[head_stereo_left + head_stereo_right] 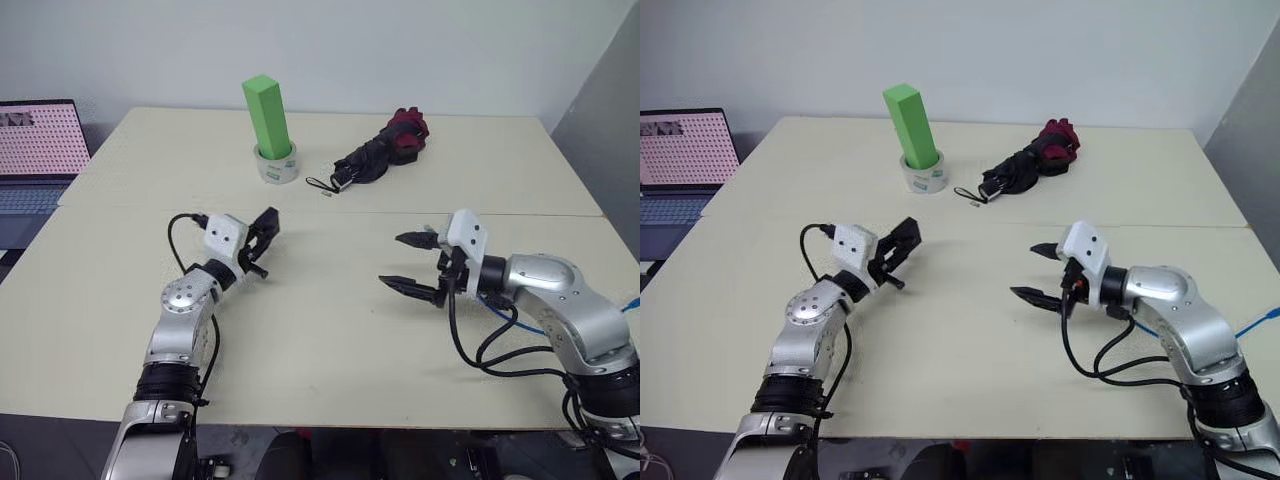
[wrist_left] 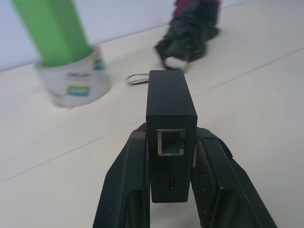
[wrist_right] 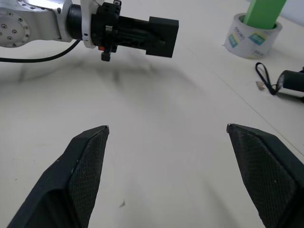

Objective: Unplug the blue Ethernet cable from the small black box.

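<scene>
My left gripper (image 1: 266, 228) is shut on the small black box (image 2: 168, 102) and holds it level above the table, left of centre. In the left wrist view the box's port (image 2: 170, 142) faces the camera and has nothing in it. To the right, my right gripper (image 1: 393, 260) stands open above the table with its fingers wide apart and nothing between them; it faces the box (image 3: 161, 35) across a gap. A stretch of the blue Ethernet cable (image 1: 1260, 320) lies at the table's right edge, behind my right arm. Its plugs are hidden.
A green block (image 1: 268, 115) stands upright in a roll of tape (image 1: 276, 165) at the back of the table (image 1: 330, 350). A folded black-and-red umbrella (image 1: 385, 150) lies to its right. An open laptop (image 1: 35, 150) sits beyond the table's left edge.
</scene>
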You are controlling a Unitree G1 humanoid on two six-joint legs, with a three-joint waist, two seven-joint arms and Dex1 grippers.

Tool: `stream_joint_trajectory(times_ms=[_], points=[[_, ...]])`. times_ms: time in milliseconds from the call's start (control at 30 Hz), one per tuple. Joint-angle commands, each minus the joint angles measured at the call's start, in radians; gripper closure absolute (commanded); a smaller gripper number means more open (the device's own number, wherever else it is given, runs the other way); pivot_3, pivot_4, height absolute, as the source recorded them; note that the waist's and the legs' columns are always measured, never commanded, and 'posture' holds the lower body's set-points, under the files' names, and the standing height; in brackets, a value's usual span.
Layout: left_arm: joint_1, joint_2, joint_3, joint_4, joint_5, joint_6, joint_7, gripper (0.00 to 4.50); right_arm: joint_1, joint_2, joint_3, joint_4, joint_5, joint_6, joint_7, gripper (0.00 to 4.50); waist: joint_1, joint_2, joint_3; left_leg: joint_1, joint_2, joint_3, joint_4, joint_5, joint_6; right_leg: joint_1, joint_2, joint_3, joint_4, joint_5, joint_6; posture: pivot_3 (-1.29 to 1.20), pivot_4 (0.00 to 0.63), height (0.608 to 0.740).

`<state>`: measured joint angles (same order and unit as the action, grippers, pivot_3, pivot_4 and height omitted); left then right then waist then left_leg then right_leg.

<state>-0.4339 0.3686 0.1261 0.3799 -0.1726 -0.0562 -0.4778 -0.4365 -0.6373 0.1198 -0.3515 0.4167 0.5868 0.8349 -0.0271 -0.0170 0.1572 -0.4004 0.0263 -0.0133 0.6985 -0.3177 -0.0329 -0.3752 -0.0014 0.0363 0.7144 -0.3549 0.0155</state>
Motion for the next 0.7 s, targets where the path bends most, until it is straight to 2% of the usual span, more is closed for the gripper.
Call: stream_joint_trajectory(times_ms=[33,100,133,233,333,533,700], points=[[-0.018,-0.019,0.02,0.041,0.001,-0.041,0.043,3.72,-0.027,0.008,0.006,-0.034,-0.004,0.005,-0.007,0.29,0.001,0.0,0.0,0.0,0.0,0.0,0.0,0.0,0.0,0.0,0.0,0.0,0.0,0.0,0.0,0.0,0.15,0.74],[-0.017,-0.03,0.022,0.064,-0.002,-0.036,0.056,3.72,-0.029,0.011,0.016,-0.032,-0.011,0.009,-0.01,0.29,0.002,0.0,0.0,0.0,0.0,0.0,0.0,0.0,0.0,0.0,0.0,-0.001,0.0,0.0,0.0,0.0,0.15,0.74],[-0.015,-0.032,0.022,0.07,-0.008,-0.029,0.052,3.01,-0.03,0.011,0.02,-0.032,-0.015,0.01,-0.012,0.26,0.002,0.0,0.0,0.0,0.0,0.0,0.0,0.0,0.0,0.0,0.0,-0.001,0.0,0.0,0.0,0.0,0.15,0.74],[-0.003,-0.036,0.019,0.063,-0.024,-0.012,0.038,2.55,-0.027,0.011,0.021,-0.037,-0.018,0.013,-0.013,0.26,0.0,-0.001,0.0,0.0,0.0,0.0,0.0,0.0,0.0,0.0,0.0,-0.001,0.0,0.0,0.0,0.0,0.15,0.74],[0.034,-0.033,0.014,0.024,-0.028,0.003,0.032,1.88,-0.022,0.01,0.02,-0.045,-0.018,0.021,-0.017,0.26,0.0,0.0,0.0,0.0,0.0,0.0,0.0,0.0,0.0,0.0,0.0,-0.001,0.0,0.0,0.0,0.0,0.15,0.74],[0.229,0.036,0.004,-0.258,-0.008,0.116,0.019,0.71,0.046,0.001,-0.015,-0.094,-0.021,0.052,-0.062,0.26,-0.004,0.0,0.0,0.0,0.001,0.0,-0.001,0.0,0.0,0.0,0.0,-0.001,0.0,0.0,0.0,0.0,0.15,0.74],[0.343,0.141,0.012,-0.494,-0.021,0.285,-0.025,0.71,0.158,-0.022,-0.125,-0.121,-0.006,0.058,-0.106,0.26,0.002,0.0,0.0,0.0,0.001,-0.001,-0.001,0.0,0.0,0.001,0.0,-0.001,-0.001,0.0,0.0,0.0,0.15,0.74]])
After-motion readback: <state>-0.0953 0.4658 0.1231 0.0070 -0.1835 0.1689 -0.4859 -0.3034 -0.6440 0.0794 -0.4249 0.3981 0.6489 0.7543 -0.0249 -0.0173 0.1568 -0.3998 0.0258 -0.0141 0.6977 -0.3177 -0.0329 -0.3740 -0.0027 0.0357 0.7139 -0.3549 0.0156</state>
